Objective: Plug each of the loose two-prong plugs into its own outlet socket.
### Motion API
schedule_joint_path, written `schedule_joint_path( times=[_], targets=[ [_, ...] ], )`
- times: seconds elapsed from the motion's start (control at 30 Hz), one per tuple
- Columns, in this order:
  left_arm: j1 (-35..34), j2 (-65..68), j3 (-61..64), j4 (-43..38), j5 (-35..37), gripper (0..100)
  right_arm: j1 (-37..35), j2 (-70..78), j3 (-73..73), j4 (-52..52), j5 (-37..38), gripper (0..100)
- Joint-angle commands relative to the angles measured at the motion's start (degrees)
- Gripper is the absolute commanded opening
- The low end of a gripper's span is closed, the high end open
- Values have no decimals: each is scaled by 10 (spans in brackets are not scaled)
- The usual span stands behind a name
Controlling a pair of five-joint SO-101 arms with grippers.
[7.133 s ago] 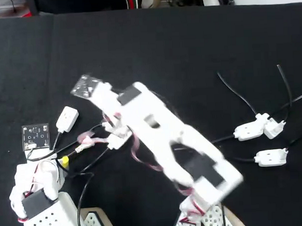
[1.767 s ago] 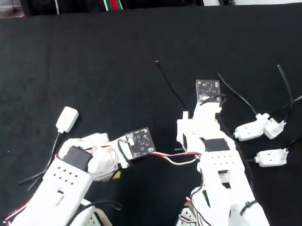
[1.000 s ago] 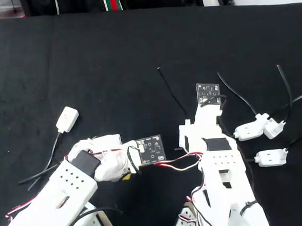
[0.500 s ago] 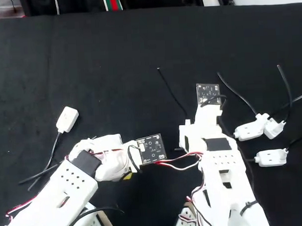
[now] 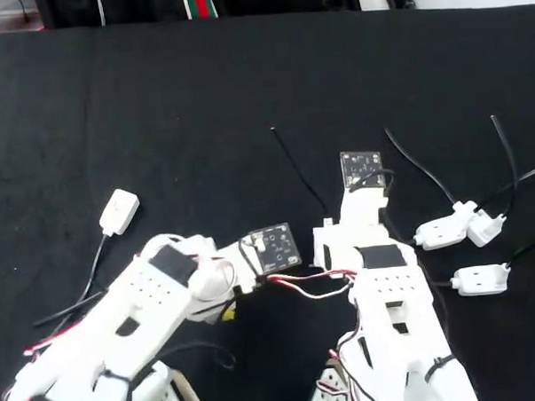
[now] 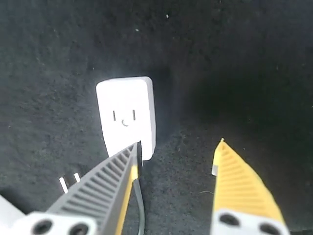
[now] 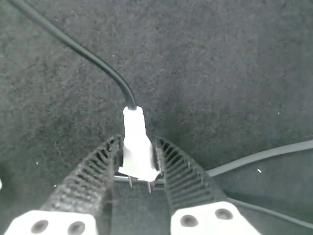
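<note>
A white two-prong plug [image 7: 136, 139] sits upright between the fingers of my right gripper [image 7: 138, 142], which is shut on it. Its prongs point back toward the wrist and its black cable [image 7: 73, 44] runs away over the cloth. That thin cable [image 5: 297, 168] also shows in the high view, ahead of the right arm [image 5: 387, 284]. My left gripper [image 6: 177, 144] hangs open just above a white outlet socket [image 6: 126, 115], its grey finger [image 6: 105, 191] beside the socket's near end. Two bare prongs [image 6: 68, 182] show near that finger. The left arm [image 5: 156, 294] lies at the front left.
Another white outlet [image 5: 119, 210] with a cable lies at the left. At the right are two joined white pieces [image 5: 460, 226] and a third [image 5: 480, 280], all on black cables. A black cloth [image 5: 200, 88] covers the table.
The left wrist has moved a little forward and toward the right arm. The right wrist has shifted slightly left, dragging the held plug's cable with it.
</note>
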State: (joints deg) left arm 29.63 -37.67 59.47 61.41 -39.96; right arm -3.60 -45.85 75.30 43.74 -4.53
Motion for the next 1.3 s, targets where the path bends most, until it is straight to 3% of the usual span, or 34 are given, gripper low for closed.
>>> schedule_joint_path(
  times=[0.0, 0.2, 0.47, 0.8, 0.93, 1.13, 1.27],
  targets=[
    [4, 63, -56, -9, 4, 251, -3, -10, -29, 3, -1, 11],
    [-1, 116, -63, -39, 4, 251, -3, -10, -29, 3, -1, 11],
    [-73, 129, -63, -88, 2, 251, -3, -10, -29, 3, 0, 12],
    [-77, 131, -38, -122, 1, 248, -3, -10, -29, 3, 0, 12],
    [-86, 132, -32, -127, 0, 246, -3, -10, -29, 3, 1, 12],
    [-152, 132, -34, -127, -35, 246, -3, -10, -29, 3, 2, 12],
    [-145, 132, -30, -126, -36, 245, -3, -10, -29, 3, 2, 12]
  ],
)
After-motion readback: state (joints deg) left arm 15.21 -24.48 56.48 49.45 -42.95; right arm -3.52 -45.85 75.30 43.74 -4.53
